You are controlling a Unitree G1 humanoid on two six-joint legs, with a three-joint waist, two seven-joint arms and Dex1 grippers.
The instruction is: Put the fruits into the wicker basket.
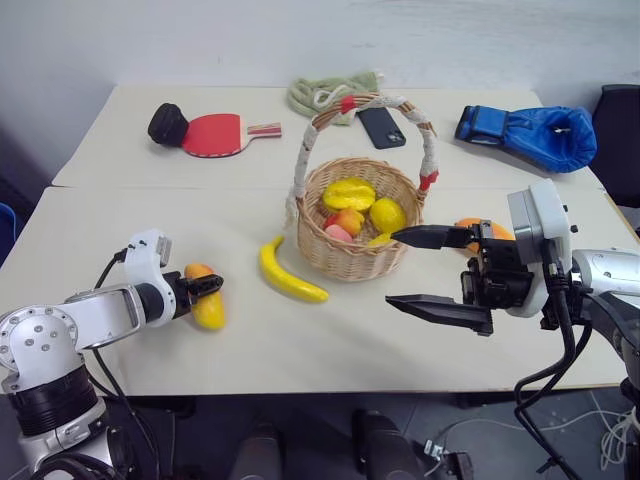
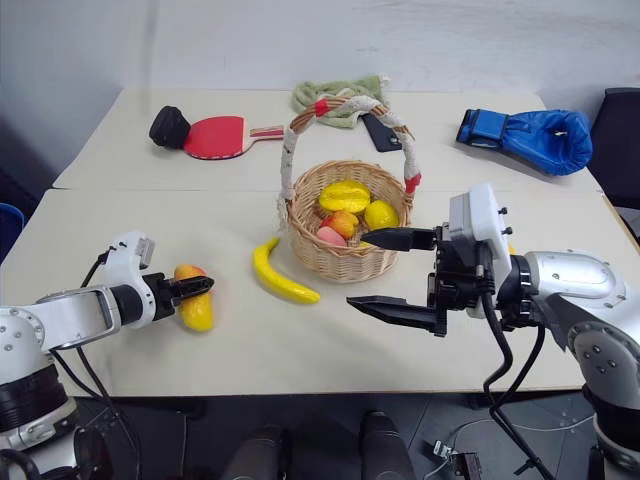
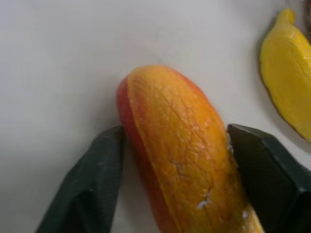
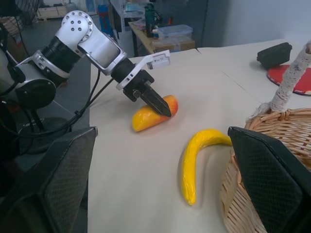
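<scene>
Fruits already lie in the wicker basket (image 1: 350, 235): several yellow and red pieces heaped inside it. Left of the basket, just beside its wall, the banana (image 1: 288, 272) lies on the bench (image 1: 400, 330). Further left of the basket lies a mango (image 1: 206, 297), and another orange fruit (image 1: 468, 228) peeks out to the basket's right, behind the right hand.

The left hand (image 1: 207, 287) straddles the mango near one end, its two black fingers (image 3: 92, 184) on either side of the fruit and about half open; whether they press the skin yet I cannot tell, and the mango lies on the bench. The right hand (image 1: 425, 268) hovers to the right of the basket with its fingers spread wide, holding nothing.

The step in hand looks like the grasp on the mango. To do it well, the fingers should close across the narrow width of the fruit, nearer its middle than its tip, since the glossy rounded skin could squirt out of a pinch close to the end. Once firm, lift straight up before carrying it toward the basket, high enough to pass the banana and the rim, and come in beside the arched handle (image 1: 360, 110) and not under it.
</scene>
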